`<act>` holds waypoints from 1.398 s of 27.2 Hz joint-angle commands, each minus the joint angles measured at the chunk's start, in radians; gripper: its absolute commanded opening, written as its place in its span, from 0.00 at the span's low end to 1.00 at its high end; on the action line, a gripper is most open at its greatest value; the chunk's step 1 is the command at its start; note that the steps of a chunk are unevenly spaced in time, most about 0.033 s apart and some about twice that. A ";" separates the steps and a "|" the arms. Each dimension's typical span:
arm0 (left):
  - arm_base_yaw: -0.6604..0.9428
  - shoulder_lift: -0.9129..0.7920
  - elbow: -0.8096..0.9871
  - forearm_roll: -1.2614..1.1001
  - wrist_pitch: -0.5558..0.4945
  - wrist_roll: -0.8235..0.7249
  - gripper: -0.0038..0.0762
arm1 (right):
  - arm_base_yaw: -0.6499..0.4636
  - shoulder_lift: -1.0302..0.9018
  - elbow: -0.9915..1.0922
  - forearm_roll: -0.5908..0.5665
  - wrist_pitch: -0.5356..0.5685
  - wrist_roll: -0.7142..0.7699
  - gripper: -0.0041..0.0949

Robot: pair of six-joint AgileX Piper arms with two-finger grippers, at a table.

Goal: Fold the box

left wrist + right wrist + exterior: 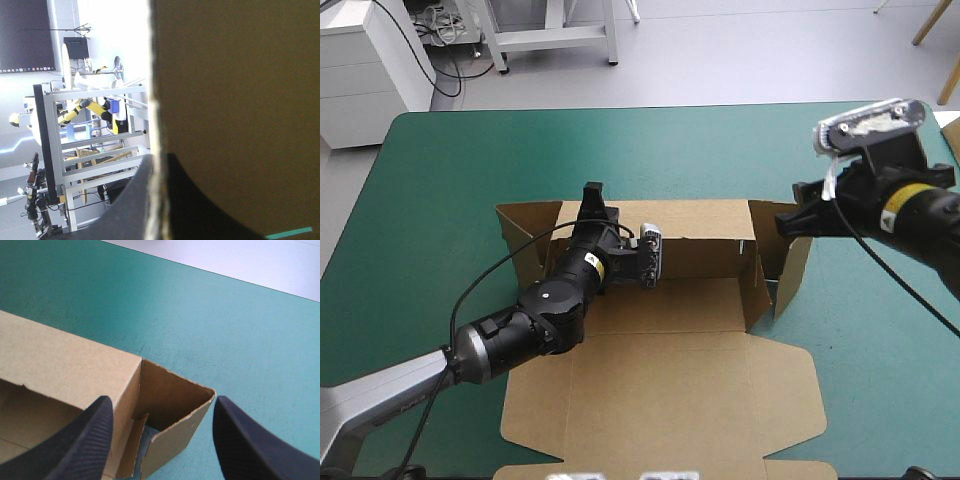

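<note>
The views reveal left claw (159,167) pinching the box (240,75), right claw (162,405) spread.

Left tool (156,165) pinched, right tool (161,401) spread

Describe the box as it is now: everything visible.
The box is a cut sheet of brown board on the teal-green cover, half formed. Its far wall and right-end wall stand, with a corner flap angled outside the right wall, and the lid panel lies flat toward the near edge. The left gripper is shut on the far wall near its left end. The right gripper hovers open over the right corner.
</note>
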 commanded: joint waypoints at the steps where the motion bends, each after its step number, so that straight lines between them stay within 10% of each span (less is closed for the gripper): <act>1: -0.006 -0.025 -0.015 0.000 0.014 -0.009 0.04 | -0.008 0.078 -0.131 -0.038 -0.029 -0.021 0.60; 18: -0.006 -0.025 -0.015 -0.005 0.014 -0.009 0.04 | -0.379 0.468 -0.386 0.389 -0.029 -0.261 0.60; 38: -0.006 -0.025 -0.015 -0.003 -0.024 -0.016 0.04 | -0.398 0.646 -0.316 0.416 -0.027 -0.371 0.60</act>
